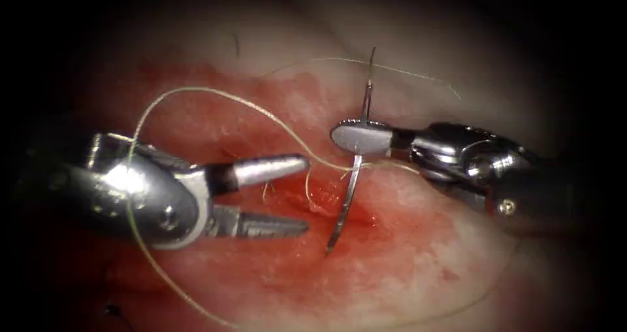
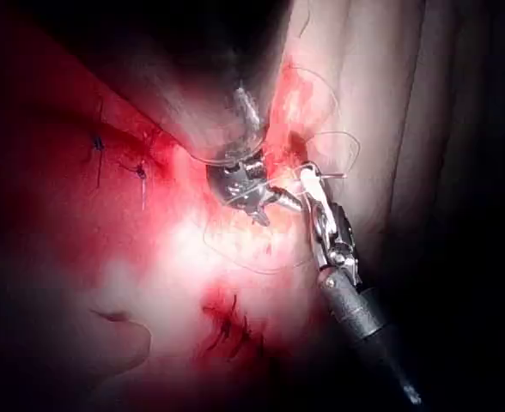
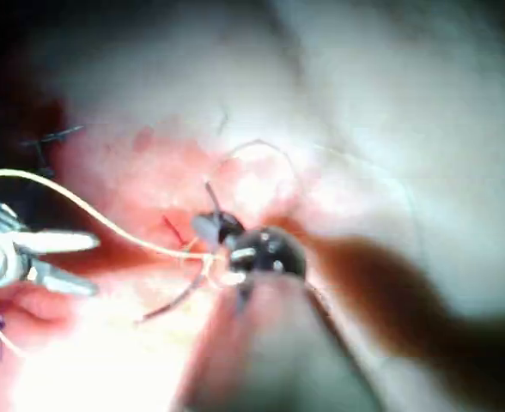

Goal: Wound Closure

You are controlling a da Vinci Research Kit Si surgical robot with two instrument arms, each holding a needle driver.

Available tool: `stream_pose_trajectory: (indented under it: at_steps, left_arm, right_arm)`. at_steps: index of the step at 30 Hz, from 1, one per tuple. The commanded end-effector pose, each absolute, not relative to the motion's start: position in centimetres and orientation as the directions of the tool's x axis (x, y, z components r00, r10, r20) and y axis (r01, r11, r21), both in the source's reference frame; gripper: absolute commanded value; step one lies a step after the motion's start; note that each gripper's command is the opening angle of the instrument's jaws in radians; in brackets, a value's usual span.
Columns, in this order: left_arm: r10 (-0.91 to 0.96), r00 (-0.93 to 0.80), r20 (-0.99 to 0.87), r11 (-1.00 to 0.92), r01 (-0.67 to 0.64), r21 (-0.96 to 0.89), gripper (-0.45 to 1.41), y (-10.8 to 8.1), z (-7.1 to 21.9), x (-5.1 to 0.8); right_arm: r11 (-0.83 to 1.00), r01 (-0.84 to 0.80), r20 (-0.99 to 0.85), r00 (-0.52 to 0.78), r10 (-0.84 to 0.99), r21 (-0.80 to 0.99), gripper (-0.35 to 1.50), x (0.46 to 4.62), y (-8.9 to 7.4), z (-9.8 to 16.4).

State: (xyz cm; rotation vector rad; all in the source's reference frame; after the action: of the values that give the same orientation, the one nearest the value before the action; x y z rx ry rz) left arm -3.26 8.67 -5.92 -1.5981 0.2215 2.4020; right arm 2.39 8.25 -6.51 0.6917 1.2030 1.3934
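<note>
Gripping the needle (image 1: 353, 175) in my right tool (image 1: 361, 138), I have its fingers clamped near the upper third of the curve, so a short blunt end sticks up above them and the longer, pointed part hangs down toward the cut (image 1: 326, 198). The needle's long axis runs nearly top to bottom in the endoscope view, tilted slightly so the tip sits lower and to the left, resting at or just over the red fluid (image 1: 385, 240) on the tissue (image 1: 418, 266); I cannot tell whether the point has entered. My left tool (image 1: 297, 196) lies to the left of the cut with its fingers spread apart and holding nothing, their tips close beside the needle's lower half (the nearer arm for that end). The thread (image 1: 215, 95) arcs from in front of my left tool, over its upper finger, to the needle just below my right fingers. By count: one needle, one long thread, two tools, one cut.
</note>
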Motion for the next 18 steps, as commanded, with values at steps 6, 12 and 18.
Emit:
stream_pose_trajectory:
  at_steps: [6, 12, 18]
  left_arm:
    - [0.317, -0.389, -0.865, -0.945, -0.202, -0.256, 0.75, 8.5, -5.6, -3.21]
    - [0.488, -0.513, -0.706, -0.861, -0.153, -0.484, 0.2, 8.4, -4.9, -3.2]
    - [0.573, -0.585, -0.574, -0.79, -0.207, -0.578, -0.29, 8.3, -4.6, -3.19]
  right_arm:
    - [0.349, -0.377, -0.426, -0.141, 0.894, 0.858, -0.35, 2.47, 8.1, -6.5]
    - [0.598, -0.37, -0.662, -0.066, 0.746, 0.711, -0.35, 2.5, 8.1, -6.6]
    - [0.646, -0.366, -0.713, -0.077, 0.697, 0.67, -0.35, 2.49, 8.2, -6.6]
